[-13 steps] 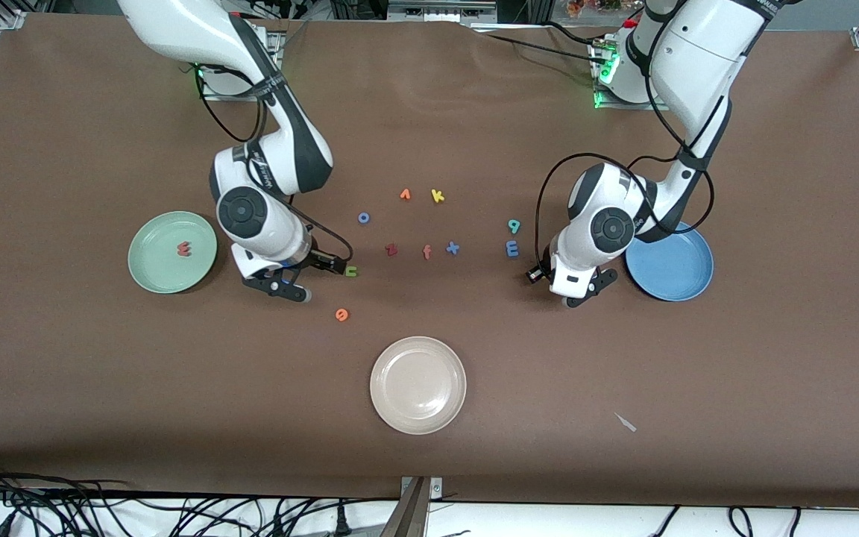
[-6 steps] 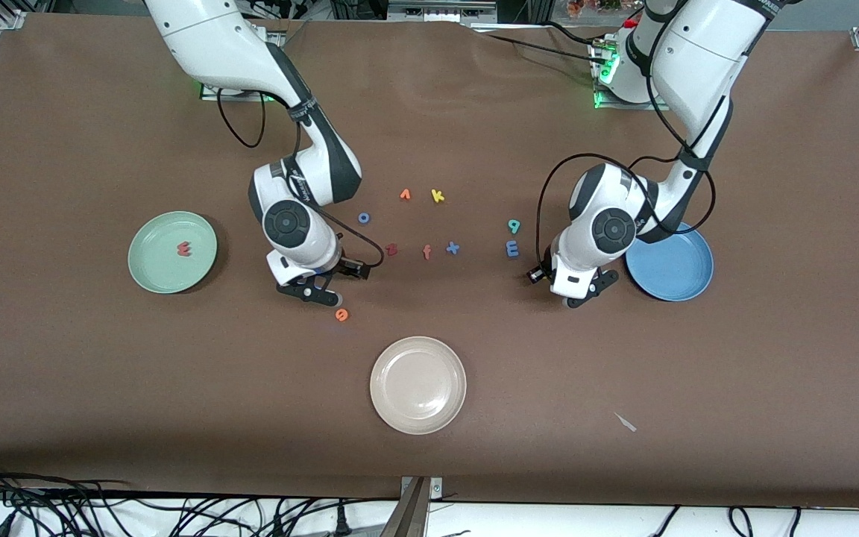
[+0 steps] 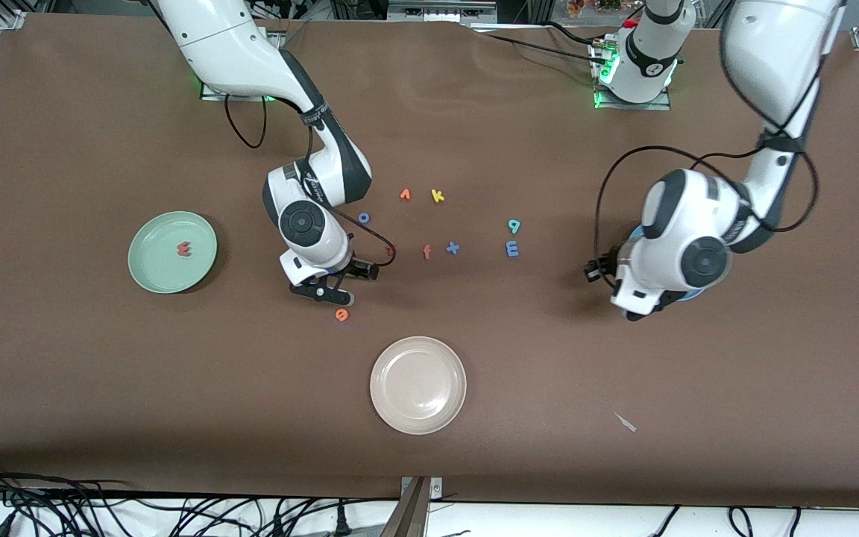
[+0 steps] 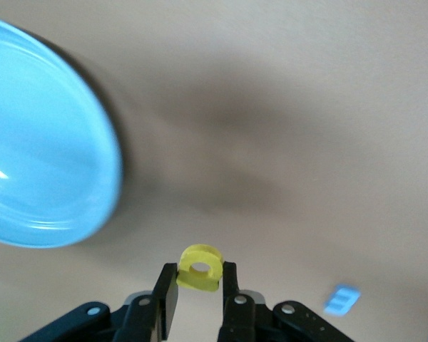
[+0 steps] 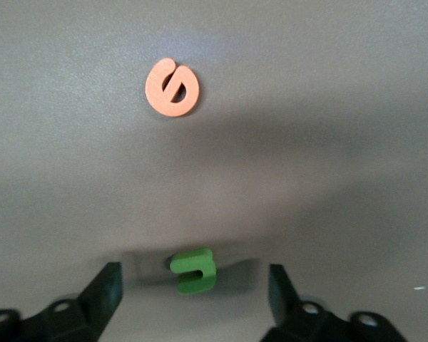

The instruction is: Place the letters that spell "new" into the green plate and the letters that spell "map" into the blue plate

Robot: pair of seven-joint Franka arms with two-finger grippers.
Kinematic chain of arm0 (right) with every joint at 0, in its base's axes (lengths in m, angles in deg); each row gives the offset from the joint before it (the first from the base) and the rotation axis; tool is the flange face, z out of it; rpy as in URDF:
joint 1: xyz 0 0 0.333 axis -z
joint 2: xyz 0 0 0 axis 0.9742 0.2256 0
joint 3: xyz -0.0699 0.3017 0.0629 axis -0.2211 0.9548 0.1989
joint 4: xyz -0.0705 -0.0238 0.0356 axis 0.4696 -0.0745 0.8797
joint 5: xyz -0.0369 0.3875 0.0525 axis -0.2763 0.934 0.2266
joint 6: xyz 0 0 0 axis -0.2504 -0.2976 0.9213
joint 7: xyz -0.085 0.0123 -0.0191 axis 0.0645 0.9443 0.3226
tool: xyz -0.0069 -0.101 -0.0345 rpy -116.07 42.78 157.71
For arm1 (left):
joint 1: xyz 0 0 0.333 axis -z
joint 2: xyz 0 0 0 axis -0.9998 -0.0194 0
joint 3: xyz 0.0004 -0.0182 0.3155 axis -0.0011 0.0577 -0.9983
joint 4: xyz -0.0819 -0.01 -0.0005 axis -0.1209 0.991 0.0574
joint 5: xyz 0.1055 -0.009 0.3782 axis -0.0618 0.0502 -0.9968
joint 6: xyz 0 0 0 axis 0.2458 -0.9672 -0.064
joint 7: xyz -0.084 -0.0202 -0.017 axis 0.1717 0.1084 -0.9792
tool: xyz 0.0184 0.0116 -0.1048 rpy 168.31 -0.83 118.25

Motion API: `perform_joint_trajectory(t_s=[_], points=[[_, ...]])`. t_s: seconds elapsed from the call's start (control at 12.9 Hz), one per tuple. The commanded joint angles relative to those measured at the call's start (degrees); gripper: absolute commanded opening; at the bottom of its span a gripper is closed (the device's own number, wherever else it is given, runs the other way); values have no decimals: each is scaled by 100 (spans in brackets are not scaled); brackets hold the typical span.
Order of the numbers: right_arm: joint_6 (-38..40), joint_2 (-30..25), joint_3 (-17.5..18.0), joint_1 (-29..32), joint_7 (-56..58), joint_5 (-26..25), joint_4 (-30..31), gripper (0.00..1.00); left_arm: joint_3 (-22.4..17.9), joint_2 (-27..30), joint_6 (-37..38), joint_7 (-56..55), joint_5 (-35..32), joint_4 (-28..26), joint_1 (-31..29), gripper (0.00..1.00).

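Letters mid-sort on the table

We see the left gripper (image 4: 200, 292) with its fingers (image 4: 167, 296) clamped on the yellow a (image 4: 200, 269), up over the table (image 3: 623, 149) beside the blue plate (image 4: 36, 142). The right gripper (image 5: 192, 292) hangs low with its fingers wide apart, the green n (image 5: 193, 270) lying between them and the orange e (image 5: 172, 87) ahead. The red-pink w (image 3: 184, 248) rests in the green plate (image 3: 148, 272).

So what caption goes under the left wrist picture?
Left gripper pinching the yellow a beside the blue plate.
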Motion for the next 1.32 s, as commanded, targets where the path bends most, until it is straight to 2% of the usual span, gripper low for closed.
perform_joint_trajectory(t_s=[0.0, 0.23, 0.46, 0.7, 0.77, 0.93, 1.01, 1.16, 1.24], points=[[-45, 128, -1, -30, 23, 54, -143, 78, 6, 181, 509, 1207, -109, -85, -605, 9], [-80, 146, -1, -30, 32, 19, -143, 61, 33, 77, 467, 2334, -916, -252, -1186, 9], [-89, 146, -1, -47, 23, 10, -134, 46, 33, -231, 91, 3178, -1075, -392, -1634, 10], [-133, 146, -1, -74, 23, 18, -126, 30, 24, -398, -464, 3259, -1155, -674, -1767, 18], [-142, 137, -1, -74, 23, 27, -117, 27, 24, -451, -465, 3259, -1251, -674, -1794, 26], [-142, 137, -1, -74, 32, 19, -117, 23, 33, -513, -474, 3259, -1305, -666, -1846, 72], [-133, 137, -1, -74, 41, 10, -117, 20, 41, -487, -439, 3259, -1305, -631, -1838, 100], [6, -55, -27, -39, 320, 36, -126, 16, 94, -295, -333, 3172, -1287, -587, -1785, 100], [381, -204, -114, 5, 505, 36, -108, 16, 259, -145, -211, 3110, -1209, -552, -1785, 100]])
